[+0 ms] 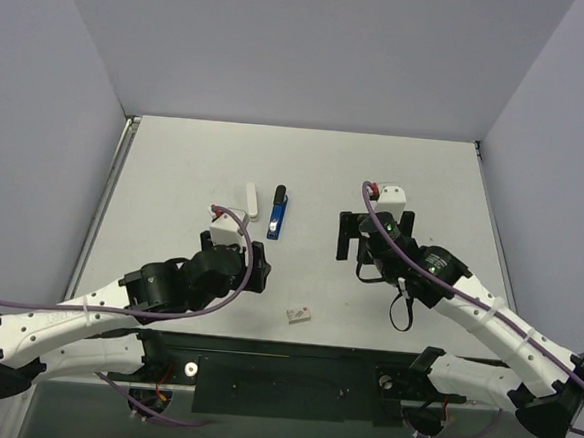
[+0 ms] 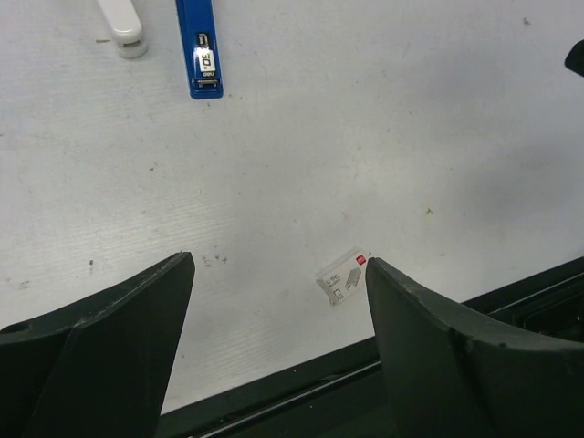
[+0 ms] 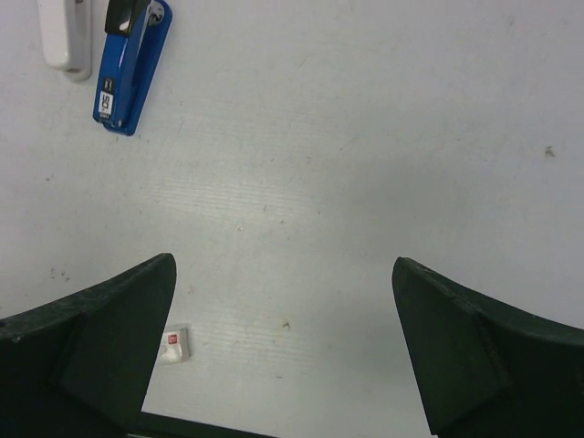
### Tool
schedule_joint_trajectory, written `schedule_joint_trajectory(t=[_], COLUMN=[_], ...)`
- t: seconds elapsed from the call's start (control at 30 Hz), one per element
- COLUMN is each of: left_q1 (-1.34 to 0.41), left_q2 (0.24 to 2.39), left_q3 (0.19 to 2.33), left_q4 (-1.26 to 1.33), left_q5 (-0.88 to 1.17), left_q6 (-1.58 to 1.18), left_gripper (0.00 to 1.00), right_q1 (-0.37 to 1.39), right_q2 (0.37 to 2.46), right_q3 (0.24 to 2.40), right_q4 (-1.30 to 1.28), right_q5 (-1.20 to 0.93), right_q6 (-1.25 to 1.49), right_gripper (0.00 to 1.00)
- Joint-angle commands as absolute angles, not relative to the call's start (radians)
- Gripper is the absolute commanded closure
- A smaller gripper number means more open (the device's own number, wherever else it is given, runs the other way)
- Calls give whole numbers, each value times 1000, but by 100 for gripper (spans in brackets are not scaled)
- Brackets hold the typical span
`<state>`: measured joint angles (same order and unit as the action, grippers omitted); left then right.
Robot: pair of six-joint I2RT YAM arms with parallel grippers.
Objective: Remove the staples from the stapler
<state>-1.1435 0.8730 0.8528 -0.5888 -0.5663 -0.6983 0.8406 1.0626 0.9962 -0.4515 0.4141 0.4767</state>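
Grey walls enclose a white table [image 1: 175, 171]; the stapler [image 1: 278, 216] lies flat near its centre, with a white object just beside it on the left, parallel and not touching. Left gripper [image 2: 278, 263] and right gripper [image 3: 283, 263] both have jaws spread wide, grasping nothing, well clear of the stapler. One small box lies near the front edge.
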Motion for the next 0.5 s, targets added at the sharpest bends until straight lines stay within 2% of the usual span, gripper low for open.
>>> schedule_joint_trajectory(t=[0.0, 0.37, 0.47], left_q1=[-1138, -1138, -1138], left_q2=[903, 965, 988], left_q3=[937, 1034, 1054], left_q4=[-603, -580, -586], left_q5=[-647, -776, -807], left_q6=[-661, -634, -629], left_gripper=[13, 12, 12], right_q1=[818, 785, 770], right_q2=[1009, 940, 907], right_q3=[1052, 1104, 1095], right_q4=[-506, -505, -496], right_q5=[492, 523, 476], right_q6=[423, 394, 377], right_gripper=[0, 0, 0])
